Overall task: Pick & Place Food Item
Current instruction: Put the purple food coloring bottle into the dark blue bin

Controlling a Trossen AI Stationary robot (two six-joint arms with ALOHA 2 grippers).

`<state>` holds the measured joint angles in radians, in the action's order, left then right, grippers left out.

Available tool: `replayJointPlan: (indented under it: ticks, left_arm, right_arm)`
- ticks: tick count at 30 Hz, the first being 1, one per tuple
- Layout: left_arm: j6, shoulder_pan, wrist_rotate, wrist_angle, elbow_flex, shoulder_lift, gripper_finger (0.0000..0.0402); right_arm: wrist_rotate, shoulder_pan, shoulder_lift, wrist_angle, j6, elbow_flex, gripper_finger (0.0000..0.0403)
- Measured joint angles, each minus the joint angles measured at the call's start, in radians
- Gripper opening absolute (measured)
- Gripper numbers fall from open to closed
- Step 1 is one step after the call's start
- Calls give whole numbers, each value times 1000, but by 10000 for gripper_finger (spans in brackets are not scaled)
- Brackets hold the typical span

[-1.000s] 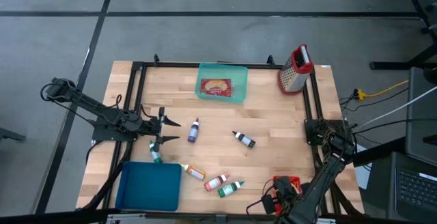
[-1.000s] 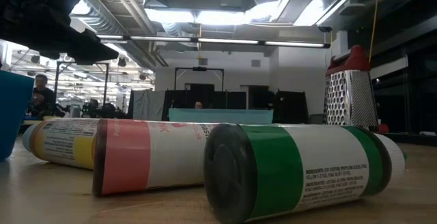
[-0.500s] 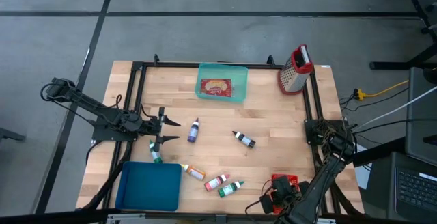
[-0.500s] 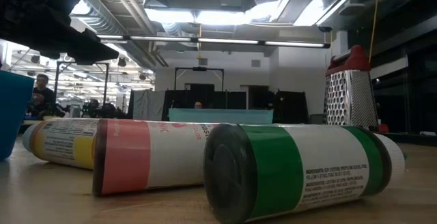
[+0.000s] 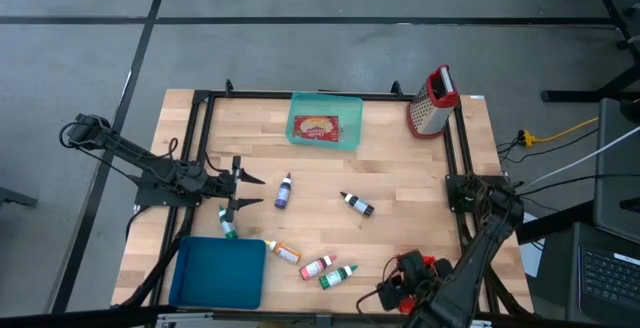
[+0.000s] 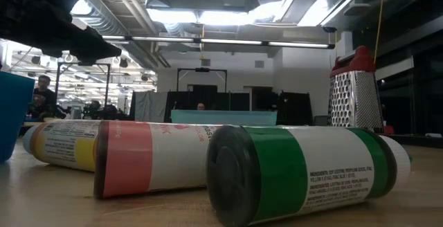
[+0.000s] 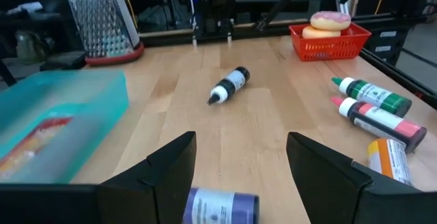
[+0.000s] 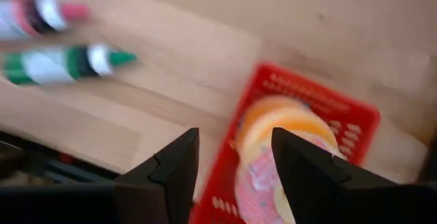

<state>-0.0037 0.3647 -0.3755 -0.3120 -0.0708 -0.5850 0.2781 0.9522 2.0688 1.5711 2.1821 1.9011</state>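
We look down on a pale wooden surface (image 5: 320, 183) framed by black rails, standing on a grey concrete floor (image 5: 300, 28). At its far edge sit a translucent teal plastic container (image 5: 325, 121) and a red-handled metal box grater (image 5: 432, 101); a dark blue rectangular tray (image 5: 218, 272) fills the near left corner. Small squeeze bottles lie scattered through the middle, among them a green-banded bottle (image 5: 338, 276) and a pink-banded bottle (image 5: 317, 266). The low view shows a lit workshop beyond, with a person (image 6: 43, 95) far off.

At the near right corner the red mesh plastic basket (image 8: 300, 149) holds the pink-frosted doughnut (image 8: 280, 156); the right claw (image 8: 232, 176) hangs above it, fingers spread and holding nothing. The left claw (image 5: 236, 190) waits near the left edge, fingers apart. Bare wood lies open between bottles and container.
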Motion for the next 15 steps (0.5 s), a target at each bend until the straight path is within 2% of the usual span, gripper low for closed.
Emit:
replayJointPlan:
  ticks: [5,10,12,15]
  left_arm:
    - [27,0,1,-53,-2,0,226]
    - [49,-4,0,-67,-32,0,226]
    - [-6,-20,-49,-56,-47,0,226]
    - [-179,-76,-171,26,-73,1,226]
  right_arm:
    - [197,-35,-34,0,-73,0,185]
    - [382,-101,-51,0,-237,0,185]
    - [466,-137,-56,0,-312,0,185]
    - [581,-198,-58,0,-433,0,185]
